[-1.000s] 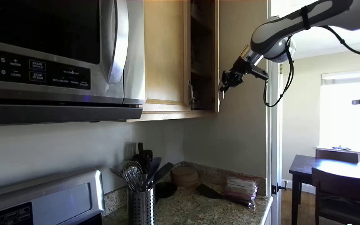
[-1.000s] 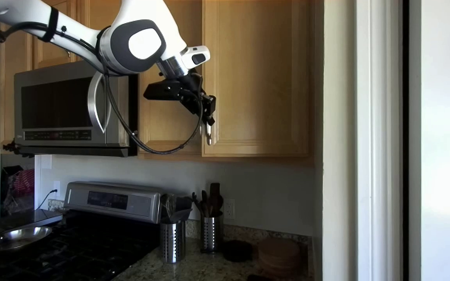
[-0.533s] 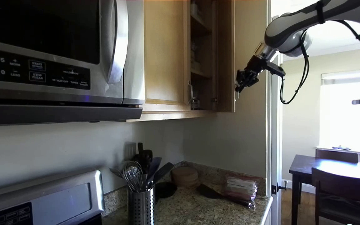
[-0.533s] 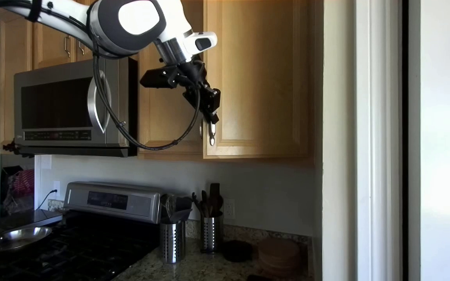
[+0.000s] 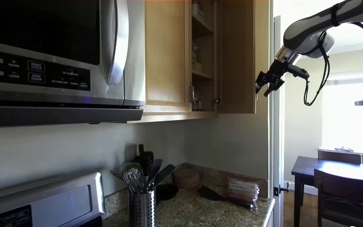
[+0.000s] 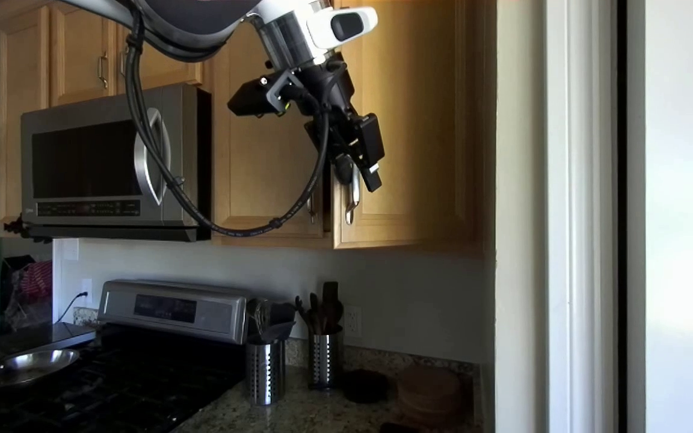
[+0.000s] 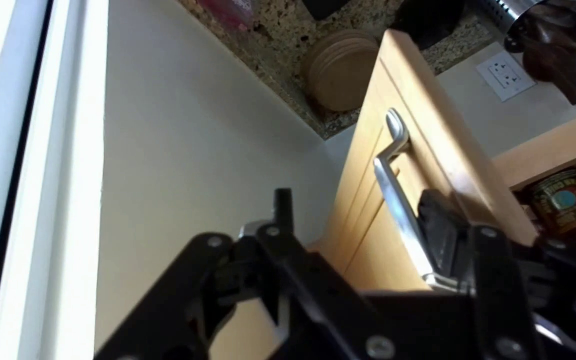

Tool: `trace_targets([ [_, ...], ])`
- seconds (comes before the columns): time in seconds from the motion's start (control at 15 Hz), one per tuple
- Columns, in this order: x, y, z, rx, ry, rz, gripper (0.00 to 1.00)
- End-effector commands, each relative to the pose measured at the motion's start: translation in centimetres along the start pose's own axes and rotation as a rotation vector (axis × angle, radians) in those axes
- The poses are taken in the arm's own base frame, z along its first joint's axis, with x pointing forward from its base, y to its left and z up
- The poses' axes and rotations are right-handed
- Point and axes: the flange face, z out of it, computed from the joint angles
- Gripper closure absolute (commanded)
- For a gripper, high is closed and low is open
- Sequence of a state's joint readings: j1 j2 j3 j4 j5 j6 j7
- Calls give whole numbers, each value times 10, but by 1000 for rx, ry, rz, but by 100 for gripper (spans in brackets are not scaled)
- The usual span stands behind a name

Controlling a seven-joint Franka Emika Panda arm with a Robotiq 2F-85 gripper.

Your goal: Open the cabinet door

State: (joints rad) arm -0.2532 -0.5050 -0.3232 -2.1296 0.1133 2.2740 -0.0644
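Below me, a speckled countertop supports two perforated metal canisters, a round black item, a round tan object, a dark flat implement, a plastic-wrapped pack.

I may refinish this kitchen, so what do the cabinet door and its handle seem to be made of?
The cabinet door looks like wood with a soft sheen: honey colour and framed panel suggest it, though solid or veneer is unclear. Its handle appears to be metal, smooth and silvery, with bright reflections along it.

On that counter, a whisk is poking from a metal holder; a microwave is hanging above the stove.
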Motion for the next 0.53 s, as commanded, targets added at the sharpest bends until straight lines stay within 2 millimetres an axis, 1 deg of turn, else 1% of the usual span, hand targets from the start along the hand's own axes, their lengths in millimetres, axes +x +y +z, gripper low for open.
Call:
trace_targets([
  [0.0, 9, 11, 45, -139, 26, 5, 4],
  [0.13, 4, 2, 50, -171, 18, -51, 0],
  [0.2, 4, 0, 50, -196, 23, -71, 0],
  [0.47, -2, -1, 48, -340, 0, -152, 0],
])
